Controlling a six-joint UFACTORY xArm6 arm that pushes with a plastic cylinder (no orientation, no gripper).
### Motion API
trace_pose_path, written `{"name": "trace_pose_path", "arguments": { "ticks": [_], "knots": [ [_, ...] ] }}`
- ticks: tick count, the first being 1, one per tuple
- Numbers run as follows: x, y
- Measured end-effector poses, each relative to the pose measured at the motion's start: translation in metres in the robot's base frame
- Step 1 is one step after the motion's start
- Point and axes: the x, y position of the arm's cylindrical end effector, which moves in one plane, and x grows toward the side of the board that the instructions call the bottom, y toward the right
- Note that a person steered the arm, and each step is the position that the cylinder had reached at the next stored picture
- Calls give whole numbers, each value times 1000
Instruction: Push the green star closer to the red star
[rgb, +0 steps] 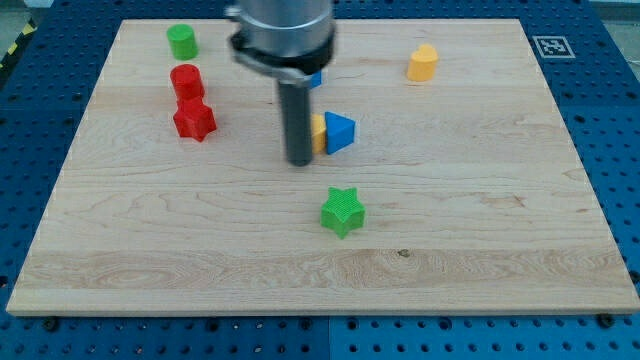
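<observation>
The green star (343, 211) is taken as the landmark. It lies on the wooden desk (480, 230), below the middle of the view, flat and ridged on top, apparently of printed plastic. The tool, a straight dark rod with nothing to open or close and holding nothing, is seen above and to the left of the green star, with my tip (300, 162) set down well apart from it. The red star (194, 120) lies further up and left of the green star, just below a red cylinder-like block (186, 81).

Since tip and red star both lie up-left of the green star, the tip is judged to be on the wrong side: it would need to be brought round to the star's lower right before any push.

A yellow block (319, 133) and a blue triangular block (340, 132) sit directly above the green star, beside the rod.
</observation>
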Motion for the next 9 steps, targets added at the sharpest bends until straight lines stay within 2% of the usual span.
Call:
{"name": "trace_pose_path", "arguments": {
  "ticks": [1, 2, 3, 4, 7, 9],
  "knots": [
    [-8, 60],
    [28, 129],
    [90, 120],
    [116, 91],
    [109, 26],
    [65, 30]
  ]
}}
